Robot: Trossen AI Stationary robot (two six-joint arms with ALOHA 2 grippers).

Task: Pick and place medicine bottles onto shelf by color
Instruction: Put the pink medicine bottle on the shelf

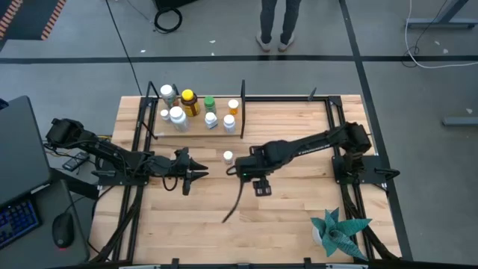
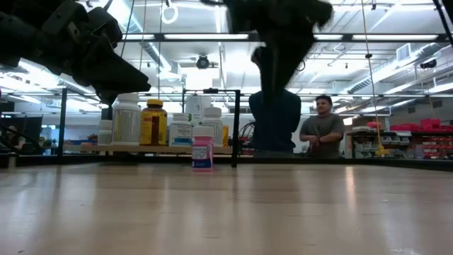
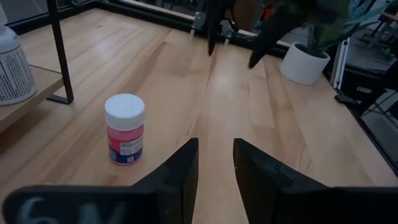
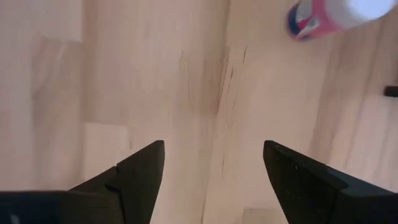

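A small pink bottle with a white cap (image 1: 228, 156) (image 3: 125, 129) stands alone, upright, on the tabletop in front of the shelf (image 1: 196, 132). Several medicine bottles stand on the shelf, among them an amber one with a yellow cap (image 1: 190, 102), a green-capped one (image 1: 210, 102) and an orange-capped one (image 1: 233, 107). My right gripper (image 1: 237, 170) (image 4: 214, 162) hangs open above the table, pointing down, just near-side of the pink bottle (image 4: 329, 15). My left gripper (image 1: 202, 174) (image 3: 216, 165) is left of that bottle, nearly level, with a narrow empty gap between its fingers.
A teal spiky plant in a white pot (image 1: 337, 232) stands at the near right corner. A dark cable (image 1: 234, 202) trails from my right arm across the table. Black frame posts (image 1: 243, 97) edge the shelf. A person (image 1: 278, 22) stands beyond the far edge.
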